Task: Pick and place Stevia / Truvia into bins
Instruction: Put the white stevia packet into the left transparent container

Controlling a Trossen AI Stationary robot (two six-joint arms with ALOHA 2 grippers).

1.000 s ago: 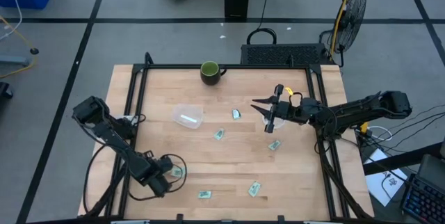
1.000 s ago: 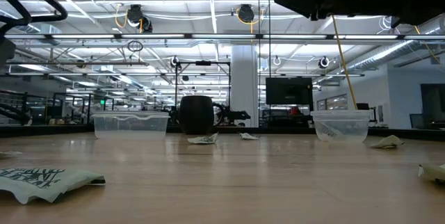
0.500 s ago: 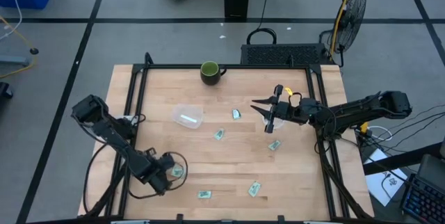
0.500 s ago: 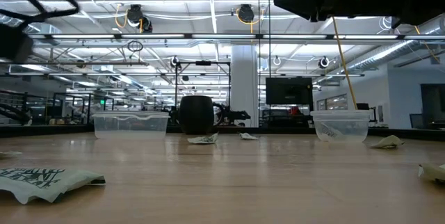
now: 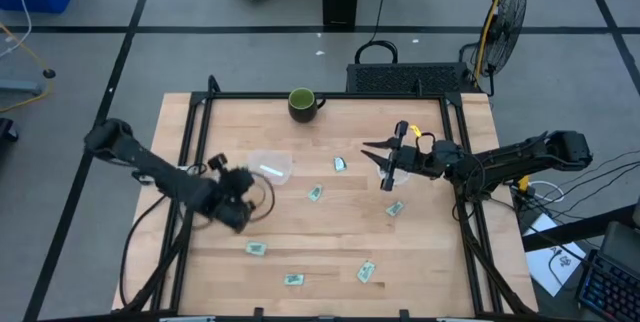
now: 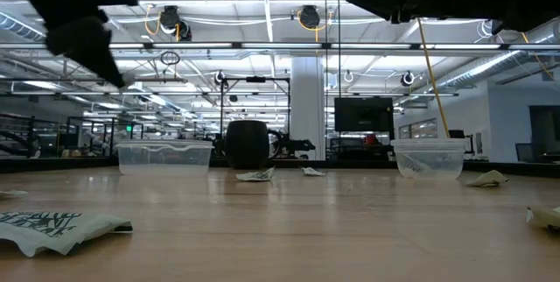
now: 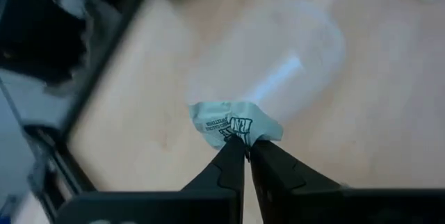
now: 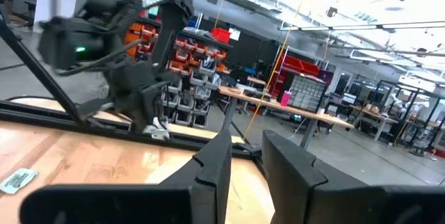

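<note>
- High view: the left gripper (image 5: 243,187) hangs over the left half of the table (image 5: 430,252), just beside the clear square tub (image 5: 270,167), which lies up and to the right of it towards the far edge. The right gripper (image 5: 385,167) hovers at the round cup (image 5: 395,169) on the right side, well apart from the tub; the left arm is plainly the nearer to the tub. Loose packets lie on the wood, among them one (image 5: 256,249) near the front left, one (image 5: 293,280) by the front edge and one (image 5: 316,193) mid-table.
- Low view: the tub (image 6: 164,156) stands left and the cup (image 6: 429,158) right, with a dark mug (image 6: 248,144) between them. A packet (image 6: 57,227) lies flat in the near left foreground.
- Left wrist view: the left gripper's fingers (image 7: 226,172) are pinched tight on a crumpled green-and-white packet (image 7: 233,123), held by its lower edge. The tub (image 7: 278,64) lies straight ahead past the packet, so the carry appears to need only a short forward reach.
- Right wrist view: the right gripper's fingers (image 8: 215,161) stand parted with nothing between them; the left arm (image 8: 132,50) shows farther off across the table.
</note>
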